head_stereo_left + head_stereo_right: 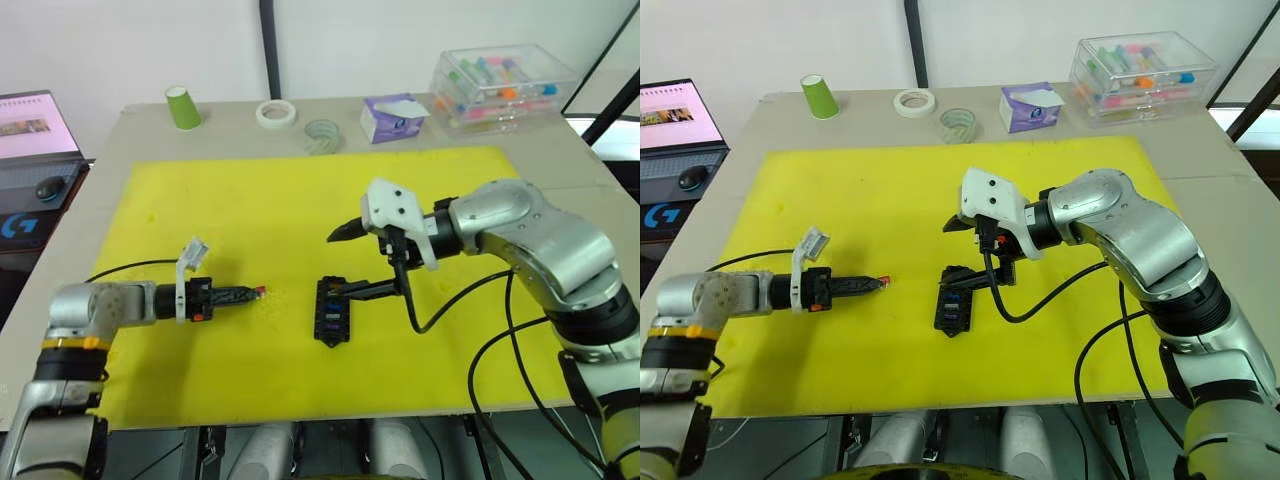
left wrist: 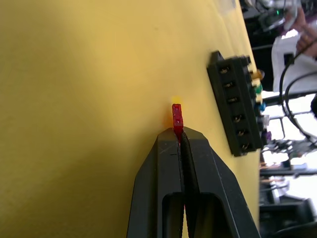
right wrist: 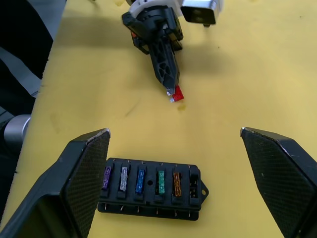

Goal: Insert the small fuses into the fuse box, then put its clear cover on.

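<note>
Wall: plain white, behind the desk's far edge.
Desk (image 1: 560, 150): beige top, a yellow mat (image 1: 270, 200) covering most of it.
Pole (image 1: 268, 50): dark, upright behind the far edge.
Monitor (image 1: 35, 125): lit, beyond the left edge.
Light: even, bright.

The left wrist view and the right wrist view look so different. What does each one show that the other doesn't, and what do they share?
Left wrist view alone: the left claw seen from behind, shut on the tiny red blade fuse, with the small black plastic fuse box side-on.

Right wrist view alone: the right claw open, straddling the box, and five coloured fuses seated in its slots, with one end slot unfilled.

Both: the red fuse, the box, the left claw and the yellow mat.
</note>
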